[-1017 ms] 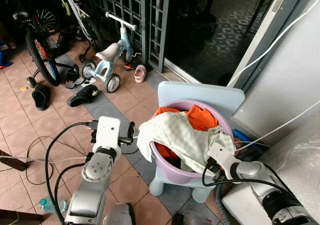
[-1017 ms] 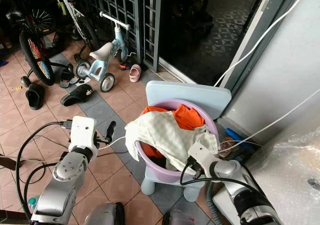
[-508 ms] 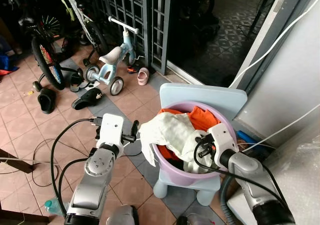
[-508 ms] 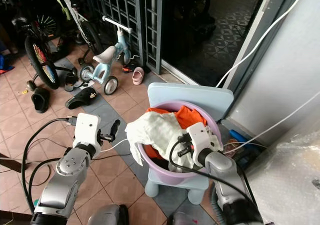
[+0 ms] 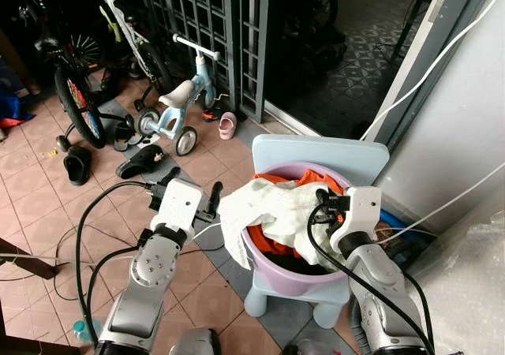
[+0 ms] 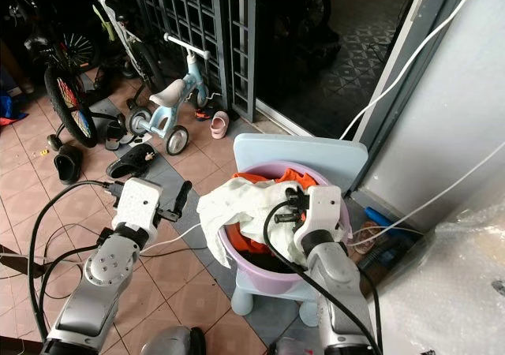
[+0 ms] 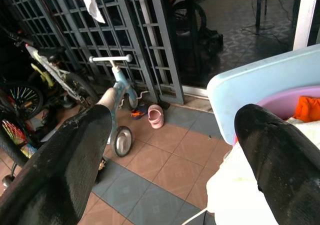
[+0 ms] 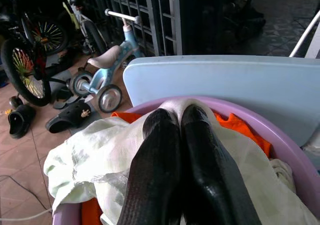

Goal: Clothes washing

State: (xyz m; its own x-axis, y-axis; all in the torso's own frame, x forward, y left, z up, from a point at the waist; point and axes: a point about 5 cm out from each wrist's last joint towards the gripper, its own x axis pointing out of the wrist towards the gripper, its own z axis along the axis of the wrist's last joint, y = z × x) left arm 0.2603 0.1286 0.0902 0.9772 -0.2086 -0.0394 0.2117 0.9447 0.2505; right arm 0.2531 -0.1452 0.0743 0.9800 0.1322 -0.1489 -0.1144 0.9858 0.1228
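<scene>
Bunching higher over the round lilac plastic basin (image 5: 272, 272) on the pale blue plastic stool (image 5: 316, 151): cream cloth (image 5: 268, 209), now pinched by right gripper (image 8: 175, 130) after swinging up from the rim, ready for lifting. Left gripper (image 7: 170, 155) alongside, spread wide.

A round lilac plastic basin (image 5: 272, 270) sits upright on a pale blue stool (image 5: 316, 151), heaped with laundry. A crumpled cream-white cloth (image 5: 272, 211) lies on top, spilling over the rim toward nine o'clock. Beneath it, an orange garment (image 5: 316, 178) shows at the twelve o'clock side, and again below at six.
</scene>
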